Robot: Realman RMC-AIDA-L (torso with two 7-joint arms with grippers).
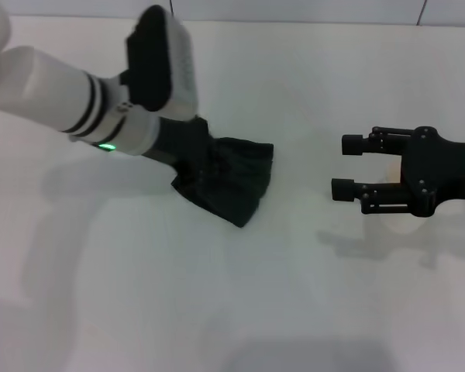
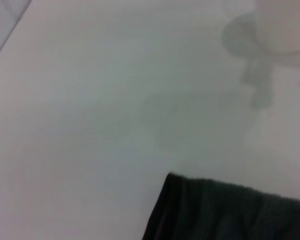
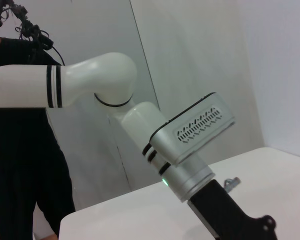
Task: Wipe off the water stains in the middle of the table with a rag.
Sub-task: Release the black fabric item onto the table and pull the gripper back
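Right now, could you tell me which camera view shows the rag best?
The head view: the rag lies partly on the table, with part held up in the left tool. The left wrist view shows only one corner; the right wrist view shows none.

There is one rag (image 1: 231, 177), a single dark cloth, on the one white table (image 1: 240, 310). Two robot arms reach over it, each with one tool: the left tool (image 1: 195, 163) at the rag and the right tool (image 1: 349, 167) off to the side. One person (image 3: 20, 165) in black stands behind.
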